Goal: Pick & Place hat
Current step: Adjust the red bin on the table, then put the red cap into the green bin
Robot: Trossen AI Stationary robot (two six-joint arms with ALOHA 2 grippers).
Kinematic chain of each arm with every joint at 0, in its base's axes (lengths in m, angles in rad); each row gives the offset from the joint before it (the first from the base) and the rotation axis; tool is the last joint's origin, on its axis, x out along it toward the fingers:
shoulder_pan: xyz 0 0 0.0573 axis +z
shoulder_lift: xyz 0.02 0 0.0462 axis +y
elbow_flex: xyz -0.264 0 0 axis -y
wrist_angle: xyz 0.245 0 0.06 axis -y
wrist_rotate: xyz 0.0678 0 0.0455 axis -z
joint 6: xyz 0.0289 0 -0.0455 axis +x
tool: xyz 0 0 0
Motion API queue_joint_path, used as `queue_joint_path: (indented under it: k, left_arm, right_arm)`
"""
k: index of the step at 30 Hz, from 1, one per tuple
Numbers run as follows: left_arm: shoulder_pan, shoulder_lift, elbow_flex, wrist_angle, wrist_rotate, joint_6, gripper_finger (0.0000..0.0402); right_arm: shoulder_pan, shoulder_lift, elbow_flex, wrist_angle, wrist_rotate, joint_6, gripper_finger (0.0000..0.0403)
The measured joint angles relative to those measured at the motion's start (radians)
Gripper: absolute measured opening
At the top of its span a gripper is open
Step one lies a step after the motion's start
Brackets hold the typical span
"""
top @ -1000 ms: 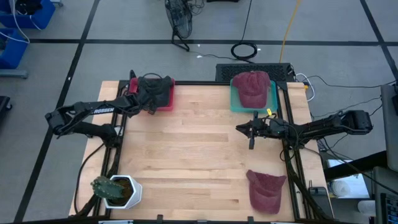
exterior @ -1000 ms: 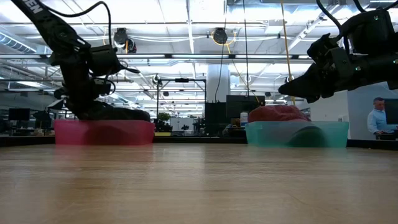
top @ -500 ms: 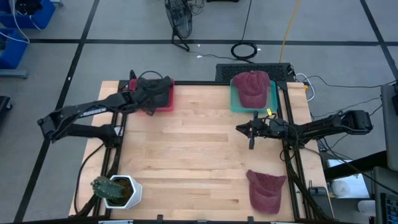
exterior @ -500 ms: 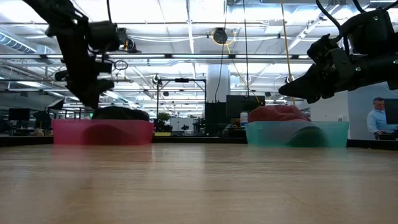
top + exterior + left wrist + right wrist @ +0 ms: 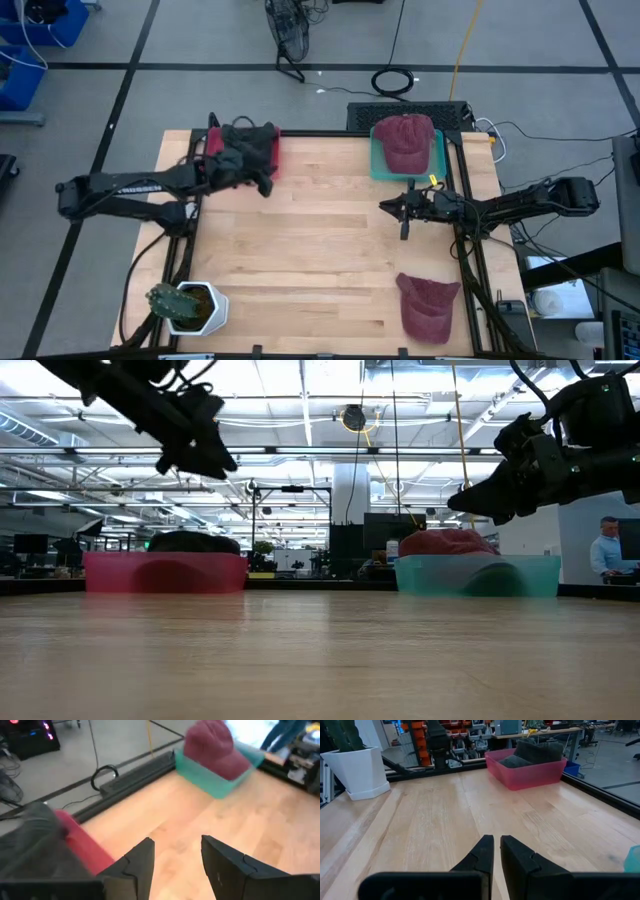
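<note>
A black hat (image 5: 248,143) lies in a red bin (image 5: 212,140) at the far left of the table. A maroon hat (image 5: 403,140) sits in a teal bin (image 5: 378,165) at the far right. A second maroon hat (image 5: 428,305) lies flat on the table near the right near corner. My left gripper (image 5: 262,185) hangs open and empty above the red bin's near edge; in the left wrist view (image 5: 175,842) it looks toward the teal bin (image 5: 205,777). My right gripper (image 5: 383,206) waits shut above the table, in front of the teal bin.
A potted cactus in a white pot (image 5: 185,305) stands at the table's near left corner. Bare wood (image 5: 320,250) fills the middle of the table between the bins and the near hat. A person (image 5: 605,550) stands in the room beyond the table.
My left gripper has risen out of the red bin, away from the black hat, and swung toward the table's right, tipping from pointing down to slanting forward. The black hat has stayed in the bin.
</note>
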Motion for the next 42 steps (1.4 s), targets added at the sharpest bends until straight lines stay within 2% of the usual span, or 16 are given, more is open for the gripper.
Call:
queue_joint_path:
  k: [7, 12, 17, 24, 27, 37, 42]
  left_arm:
    - [-0.068, 0.237, -0.003, 0.068, -0.057, 0.001, 0.0166]
    - [-0.062, 0.421, -0.003, 0.22, -0.156, -0.017, 0.0166]
    - [-0.039, 0.532, -0.003, 0.378, -0.163, 0.029, 0.0166]
    - [-0.015, 0.593, 0.0, 0.308, -0.34, 0.002, 0.0166]
    - [-0.014, 0.593, 0.0, 0.263, -0.38, -0.017, 0.0165]
    - [-0.015, 0.586, -0.001, 0.249, -0.397, -0.006, 0.0165]
    - [-0.025, 0.562, -0.003, 0.286, -0.365, 0.028, 0.0166]
  right_arm:
    - [0.0, 0.0, 0.0, 0.0, 0.001, 0.002, 0.0022]
    - [0.0, 0.0, 0.0, 0.0, 0.002, 0.002, 0.0022]
    - [0.0, 0.0, 0.0, -0.001, 0.003, 0.0, 0.0022]
    - [0.0, 0.0, 0.0, -0.011, 0.003, -0.001, 0.0022]
    - [0.0, 0.0, 0.0, -0.012, 0.007, -0.001, 0.0022]
    - [0.0, 0.0, 0.0, -0.009, 0.03, 0.023, 0.0022]
    - [0.0, 0.0, 0.0, -0.008, 0.028, 0.017, 0.0022]
